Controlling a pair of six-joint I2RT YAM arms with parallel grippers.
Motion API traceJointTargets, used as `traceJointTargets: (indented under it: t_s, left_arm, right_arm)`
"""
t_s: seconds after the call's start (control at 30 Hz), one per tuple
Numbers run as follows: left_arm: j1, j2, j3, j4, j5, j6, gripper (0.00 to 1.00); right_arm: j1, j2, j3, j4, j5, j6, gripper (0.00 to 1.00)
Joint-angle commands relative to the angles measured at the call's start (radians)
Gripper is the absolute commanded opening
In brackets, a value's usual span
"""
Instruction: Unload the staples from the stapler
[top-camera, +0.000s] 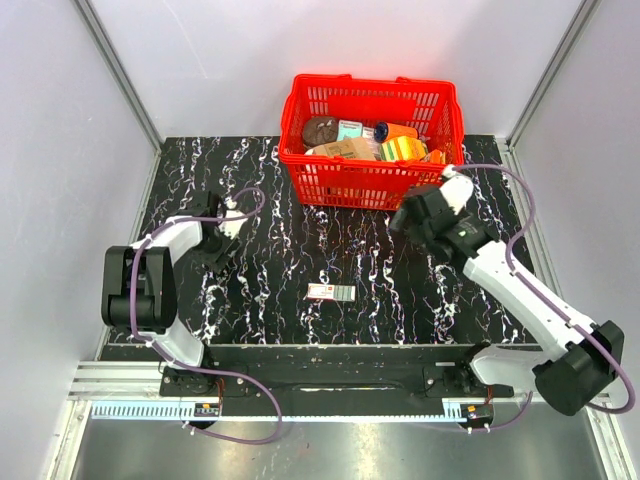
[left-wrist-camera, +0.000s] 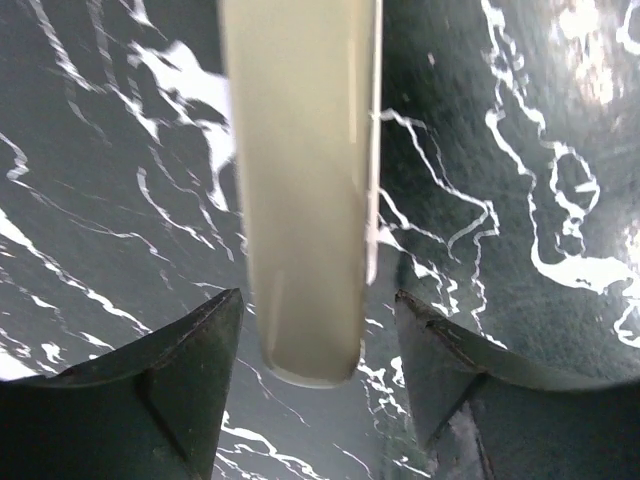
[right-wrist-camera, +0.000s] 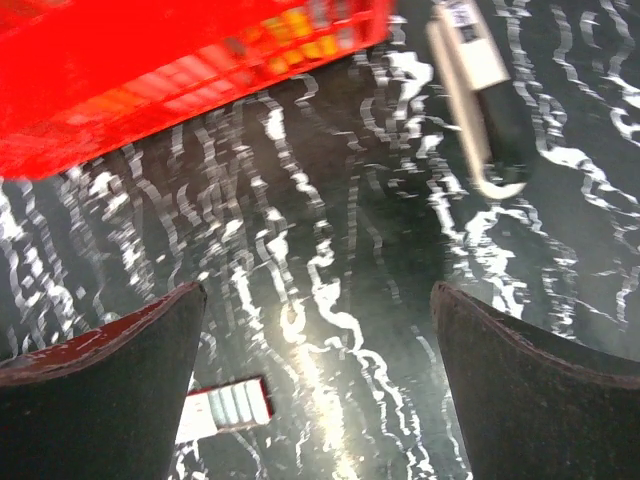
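Dark fingers (left-wrist-camera: 150, 400) of the left gripper (left-wrist-camera: 318, 300) fill the bottom of its wrist view, spread apart. The stapler (left-wrist-camera: 300, 200) runs straight down the middle between them, a long cream body whose rounded end sits in the gap. A sliver of the black, white-veined table (left-wrist-camera: 520, 150) shows on either side, so neither finger touches it. The right gripper (right-wrist-camera: 318, 290) is spread wide too, with nothing between its fingers, hanging over bare tabletop beside the red basket (right-wrist-camera: 120, 90). Only the overhead view gives the layout: the left arm's end is low over the table's left half, and the right arm's end is well apart from it, near the basket's front right corner. The staple strip (top-camera: 331, 292) lies alone on the table between the two arms, touching neither. From overhead the stapler's outline cannot be made out under the left wrist. The right wrist view shows the staple strip at its lower edge, just by one finger. Toward its upper right a blurred pale bar (right-wrist-camera: 480, 100) with a dark side and a hooked tip lies on the table; whether that belongs to the stapler cannot be told
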Motion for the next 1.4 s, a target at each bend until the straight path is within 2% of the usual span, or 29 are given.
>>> traceJointTargets:
  t_s: [0.0,0.13,0.27,0.3,0.37,0.43,0.5,0.77,0.9,1.03,1.23,1.37]
  left_arm:
    - [0.004,-0.061,-0.024,-0.034,-0.012,-0.015,0.68]
    - [0.005,-0.17,0.014,-0.103,0.04,-0.049,0.77]
    - [0.018,-0.271,0.103,-0.167,0.159,-0.086,0.89]
    - [0.019,-0.288,0.127,-0.178,0.179,-0.095,0.93]
    - [0.025,-0.297,0.163,-0.206,0.218,-0.101,0.95]
    - [0.068,-0.294,0.184,-0.218,0.326,-0.1,0.99]
    - [0.105,-0.293,0.188,-0.201,0.366,-0.121,0.99]
    - [0.159,-0.342,0.177,-0.148,0.342,-0.159,0.99]
    - [0.173,-0.331,0.218,-0.259,0.383,-0.11,0.99]
    - [0.173,-0.372,0.188,-0.266,0.353,-0.072,0.99]
    - [0.173,-0.446,0.14,-0.203,0.299,-0.092,0.99]
    - [0.174,-0.477,0.096,-0.181,0.308,-0.092,0.99]
  right_arm:
    - [-0.191,0.005,-0.036,-0.106,-0.144,0.018,0.99]
    - [-0.264,0.028,-0.051,-0.114,-0.127,-0.024,0.99]
    - [-0.334,0.072,-0.052,-0.108,-0.121,-0.077,0.99]
    - [-0.354,0.087,-0.048,-0.102,-0.133,-0.106,0.99]
    - [-0.394,0.141,-0.023,-0.091,-0.15,-0.152,0.99]
    - [-0.429,0.186,0.001,-0.096,-0.149,-0.185,1.0]
    - [-0.452,0.221,0.018,-0.093,-0.146,-0.217,1.0]
    - [-0.518,0.333,0.035,0.004,-0.241,-0.361,0.9]
    - [-0.529,0.371,0.043,0.061,-0.267,-0.422,0.85]
    - [-0.537,0.411,0.067,0.09,-0.287,-0.458,0.76]
    - [-0.563,0.488,0.066,0.159,-0.35,-0.499,0.76]
    - [-0.578,0.499,0.055,0.193,-0.333,-0.502,0.75]
